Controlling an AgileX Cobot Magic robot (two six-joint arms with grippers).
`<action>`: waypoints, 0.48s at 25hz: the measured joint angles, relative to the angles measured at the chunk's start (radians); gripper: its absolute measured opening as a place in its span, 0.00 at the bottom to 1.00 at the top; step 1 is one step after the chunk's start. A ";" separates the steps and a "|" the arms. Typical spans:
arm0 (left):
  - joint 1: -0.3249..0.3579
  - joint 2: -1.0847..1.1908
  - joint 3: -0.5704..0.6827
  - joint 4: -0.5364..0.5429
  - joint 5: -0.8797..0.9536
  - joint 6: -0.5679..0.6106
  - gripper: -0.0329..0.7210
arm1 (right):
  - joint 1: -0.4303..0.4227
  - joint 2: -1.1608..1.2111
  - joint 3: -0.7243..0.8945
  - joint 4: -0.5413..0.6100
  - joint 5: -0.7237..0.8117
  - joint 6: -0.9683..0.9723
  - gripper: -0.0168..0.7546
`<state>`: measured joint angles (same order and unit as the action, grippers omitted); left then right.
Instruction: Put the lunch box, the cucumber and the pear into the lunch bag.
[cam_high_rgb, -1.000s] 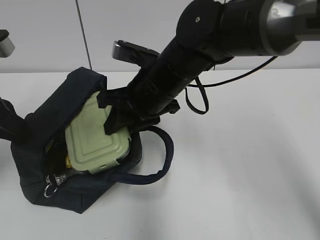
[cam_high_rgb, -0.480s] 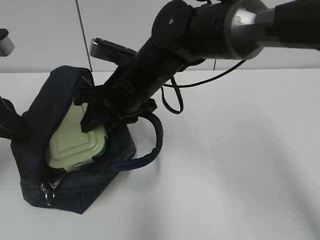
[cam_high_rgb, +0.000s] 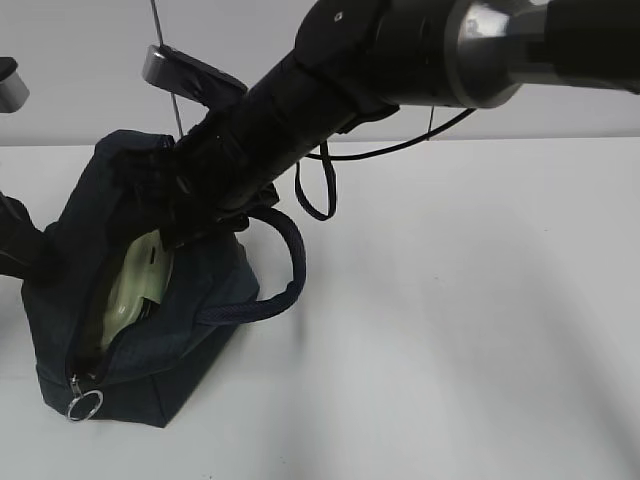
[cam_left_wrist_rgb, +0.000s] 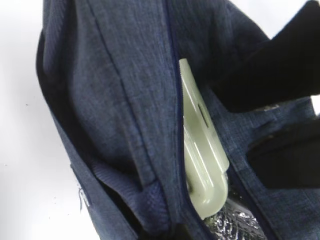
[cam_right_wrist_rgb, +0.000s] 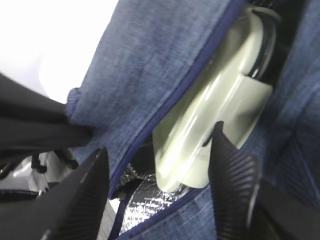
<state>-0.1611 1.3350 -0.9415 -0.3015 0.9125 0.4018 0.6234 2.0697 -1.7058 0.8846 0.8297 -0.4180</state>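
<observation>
The navy lunch bag (cam_high_rgb: 150, 350) stands at the left, its top zipper open. The lunch box (cam_high_rgb: 135, 285) stands on edge inside the opening, with only its pale green lid showing; it also shows in the left wrist view (cam_left_wrist_rgb: 202, 155) and the right wrist view (cam_right_wrist_rgb: 215, 110). My right gripper (cam_high_rgb: 195, 215) reaches across into the bag mouth. Its fingers (cam_right_wrist_rgb: 232, 185) stand wide apart, open, just above the box. My left gripper sits at the bag's left side, where bunched fabric (cam_left_wrist_rgb: 160, 200) hides its fingers. The cucumber and pear are hidden.
The bag's strap handle (cam_high_rgb: 285, 275) loops out to the right and the metal zipper ring (cam_high_rgb: 85, 405) hangs at the front corner. Silver foil lining (cam_right_wrist_rgb: 145, 200) shows under the box. White table (cam_high_rgb: 460, 330) lies to the right of the bag.
My right arm has moved left and slightly up at the bag. The lunch box has gone from lying across the opening to standing on edge deeper inside. The bag mouth has narrowed around it.
</observation>
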 joint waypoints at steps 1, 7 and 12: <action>0.000 0.000 0.000 0.000 0.000 0.000 0.05 | 0.000 0.000 -0.008 -0.005 0.010 -0.002 0.65; 0.000 0.000 0.000 0.000 0.001 0.000 0.05 | 0.000 -0.024 -0.058 -0.152 0.077 0.027 0.65; 0.000 0.000 0.000 0.000 0.001 0.000 0.05 | 0.000 -0.102 -0.067 -0.366 0.120 0.100 0.65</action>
<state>-0.1611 1.3350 -0.9415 -0.3018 0.9134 0.4018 0.6234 1.9673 -1.7724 0.5183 0.9498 -0.3184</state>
